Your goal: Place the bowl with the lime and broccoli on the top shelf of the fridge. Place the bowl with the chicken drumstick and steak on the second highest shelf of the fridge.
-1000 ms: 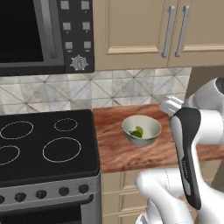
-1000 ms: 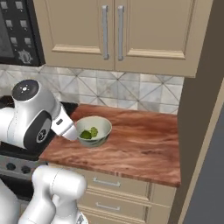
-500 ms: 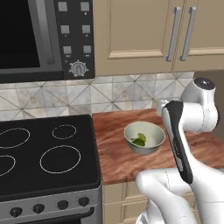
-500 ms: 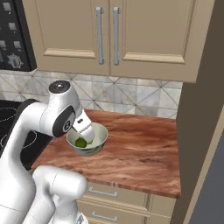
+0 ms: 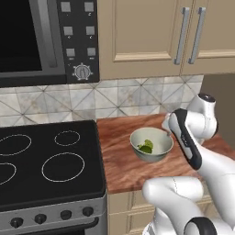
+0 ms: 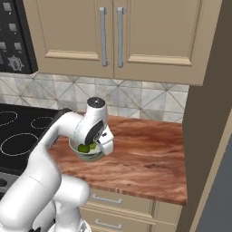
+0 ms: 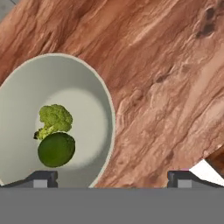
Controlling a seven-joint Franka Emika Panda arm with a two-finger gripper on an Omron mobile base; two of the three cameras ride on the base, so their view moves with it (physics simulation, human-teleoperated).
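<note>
The bowl (image 5: 152, 144) sits on the wooden tabletop (image 5: 120, 160) near the stove (image 5: 50, 160), holding a lime (image 7: 56, 149) touching the broccoli (image 7: 54, 119). The hand (image 7: 111, 178) hovers above its rim, fingers (image 7: 42, 179) spread wide, one over the bowl, one over bare wood. Open tabletop stretches right toward the tall side panel (image 6: 204, 127).

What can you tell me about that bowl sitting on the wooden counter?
The bowl with the lime and broccoli is round, pale grey-green and smooth, like glazed ceramic. It stands upright on the reddish wooden counter, just right of the black stove. Inside lie a small dark-green lime and a lighter, bumpy broccoli floret, side by side and seemingly touching. The gripper hovers open above the bowl's rim, one fingertip over the bowl and one over the counter.
</note>
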